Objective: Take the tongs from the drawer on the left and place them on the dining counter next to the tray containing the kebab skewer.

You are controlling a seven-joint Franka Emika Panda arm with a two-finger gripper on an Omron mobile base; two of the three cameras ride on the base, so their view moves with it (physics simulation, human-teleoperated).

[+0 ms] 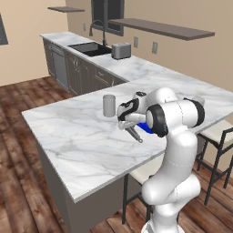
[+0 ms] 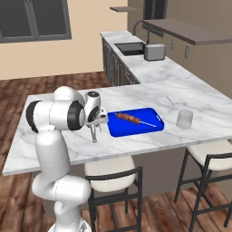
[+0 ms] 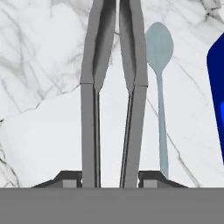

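My gripper (image 2: 95,123) is shut on the slim grey tongs (image 2: 94,134), which hang tip-down just over the dining counter (image 2: 149,97). The tongs sit a short way left of the blue tray (image 2: 149,127). On the tray lies the kebab skewer (image 2: 129,118). In the left base view the tongs (image 1: 134,134) slant down from the gripper (image 1: 127,123), with the tray (image 1: 146,127) partly hidden behind the arm. In the hand view both tong arms (image 3: 89,109) run up from between the gripper's (image 3: 110,177) fingers, with the tray edge (image 3: 217,87) at the right. The drawer is out of view.
A grey cup (image 2: 184,119) stands right of the tray. A pale spoon-shaped thing (image 3: 159,87) lies on the marble between tongs and tray. Stools (image 2: 113,170) stand along the counter's near side. A toaster (image 2: 154,52) and a sink (image 2: 130,46) are on the far worktop.
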